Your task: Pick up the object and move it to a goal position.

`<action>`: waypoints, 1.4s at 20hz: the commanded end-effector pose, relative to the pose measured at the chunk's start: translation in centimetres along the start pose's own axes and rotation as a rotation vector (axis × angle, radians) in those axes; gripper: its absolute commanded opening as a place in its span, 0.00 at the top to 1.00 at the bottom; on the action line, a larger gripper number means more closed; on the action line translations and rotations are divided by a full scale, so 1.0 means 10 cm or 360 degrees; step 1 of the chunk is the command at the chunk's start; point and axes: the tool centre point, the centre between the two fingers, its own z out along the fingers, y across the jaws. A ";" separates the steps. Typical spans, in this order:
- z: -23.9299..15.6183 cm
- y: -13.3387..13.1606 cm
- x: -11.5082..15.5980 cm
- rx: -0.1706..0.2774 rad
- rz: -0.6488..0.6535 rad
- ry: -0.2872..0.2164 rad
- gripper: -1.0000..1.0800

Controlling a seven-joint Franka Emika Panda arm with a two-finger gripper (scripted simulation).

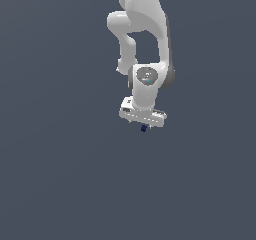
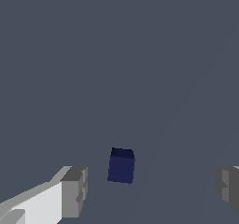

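A plain, featureless slate-grey ground fills both views. In the exterior view the white arm (image 1: 142, 44) is seen reaching down from the upper edge, with the gripper (image 1: 144, 128) pointed downward at its end. The cube (image 1: 144, 128), tiny and dark navy-blue, is glimpsed just beneath the gripper's white body. In the wrist view the cube (image 2: 121, 165) is shown lying between the two grey fingers (image 2: 73, 192), which are spread wide; clear gaps are left on both sides, so nothing is pinched, and the cube is set nearer one finger than the other.
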 end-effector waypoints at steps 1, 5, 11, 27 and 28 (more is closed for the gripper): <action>0.05 -0.06 -0.07 0.0001 0.0057 0.0011 0.04; 0.11 -0.13 -0.14 0.0002 0.0120 0.0023 0.04; 0.16 -0.17 -0.21 0.0004 0.0167 0.0032 0.04; 0.59 -0.17 -0.21 0.0004 0.0170 0.0032 0.04; 0.62 -0.17 -0.21 0.0004 0.0170 0.0032 0.04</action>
